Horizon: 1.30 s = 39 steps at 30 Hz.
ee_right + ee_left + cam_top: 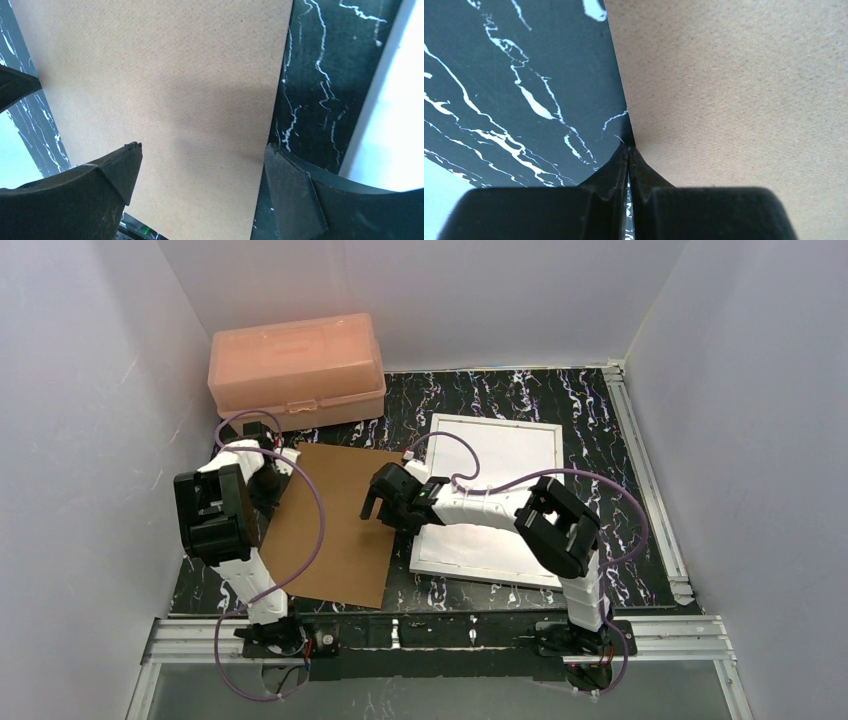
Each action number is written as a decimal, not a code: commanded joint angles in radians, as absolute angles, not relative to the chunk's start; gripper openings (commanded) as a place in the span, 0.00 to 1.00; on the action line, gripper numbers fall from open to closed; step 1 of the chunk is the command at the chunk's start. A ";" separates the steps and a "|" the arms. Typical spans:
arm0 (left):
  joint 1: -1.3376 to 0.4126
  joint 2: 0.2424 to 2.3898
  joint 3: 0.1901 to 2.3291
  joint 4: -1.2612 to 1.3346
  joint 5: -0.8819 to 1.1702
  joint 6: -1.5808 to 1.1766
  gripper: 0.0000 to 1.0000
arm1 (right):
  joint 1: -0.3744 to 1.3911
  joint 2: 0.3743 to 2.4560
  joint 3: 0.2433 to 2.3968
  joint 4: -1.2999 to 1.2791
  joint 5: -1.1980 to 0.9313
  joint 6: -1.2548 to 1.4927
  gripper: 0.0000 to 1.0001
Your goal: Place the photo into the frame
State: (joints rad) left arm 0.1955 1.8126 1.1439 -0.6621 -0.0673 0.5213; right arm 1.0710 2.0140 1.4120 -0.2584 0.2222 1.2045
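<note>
On the left part of the black marbled tabletop (520,390), a brown cardboard backing board (340,530) lay flat with a robot arm at each of its side edges. The left gripper (629,150) sat at the board's left edge, its jaws pressed together and the tips right at the cardboard's rim; whether they pinched the board could not be told. The right gripper (202,165) hung over the board's right edge with its jaws spread wide, one above the cardboard and the other beyond the edge, holding nothing. The white frame (500,421) lay flat just right of the board, apart from it, with a plain white sheet (490,500) filling it; whether that was the photo's back could not be told. A salmon-pink plastic box (295,370) stood behind the board's far left corner.
</note>
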 commanded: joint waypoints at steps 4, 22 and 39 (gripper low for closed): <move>0.124 1.877 1.097 -0.692 0.167 0.456 0.00 | 1.086 1.901 1.406 -0.036 0.197 1.269 0.98; 0.060 1.859 1.089 -0.696 0.174 0.435 0.00 | 1.086 1.761 1.292 -0.009 0.231 1.291 0.99; -0.092 1.851 1.104 -0.725 0.211 0.381 0.00 | 1.053 1.600 1.121 -0.014 0.301 1.321 0.99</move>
